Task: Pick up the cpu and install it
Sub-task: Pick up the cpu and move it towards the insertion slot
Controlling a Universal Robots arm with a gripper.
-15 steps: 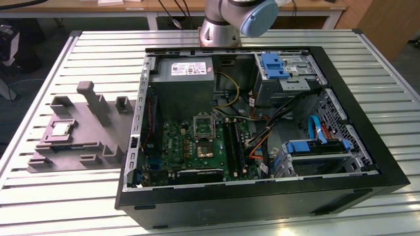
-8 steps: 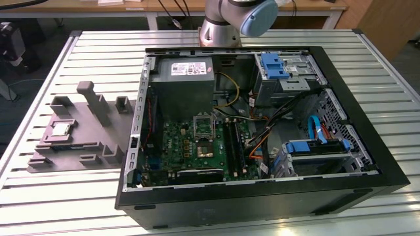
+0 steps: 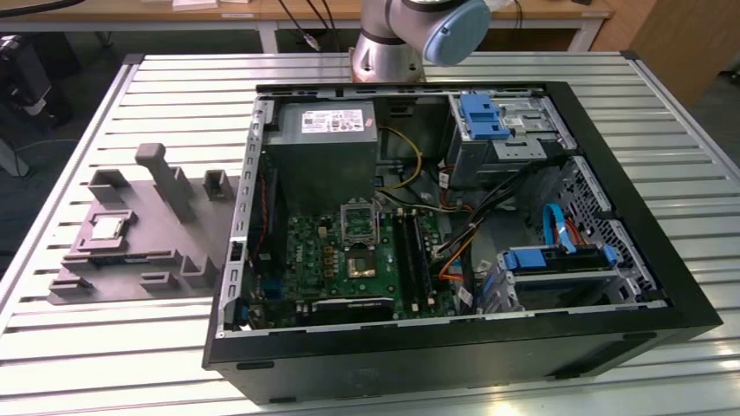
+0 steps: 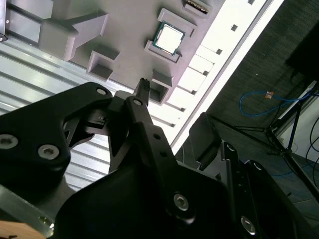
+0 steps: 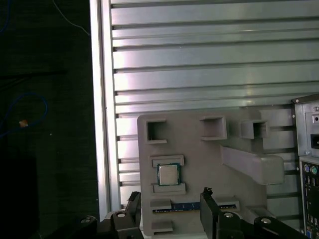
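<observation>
The cpu is a small silver square lying flat in a recess of the grey holder block, at the exterior view's left of the computer case. In both wrist views it sits framed by low grey ledges: cpu, cpu. My gripper hangs well above the holder with its black fingers partly open and nothing between them. In the second wrist view one fingertip points toward the holder. The metal socket lies on the green motherboard inside the case.
The open black computer case holds a grey power supply, cables and blue drive brackets. A memory stick rests in a slot of the holder. The ribbed metal table ends near the holder; dark floor lies beyond.
</observation>
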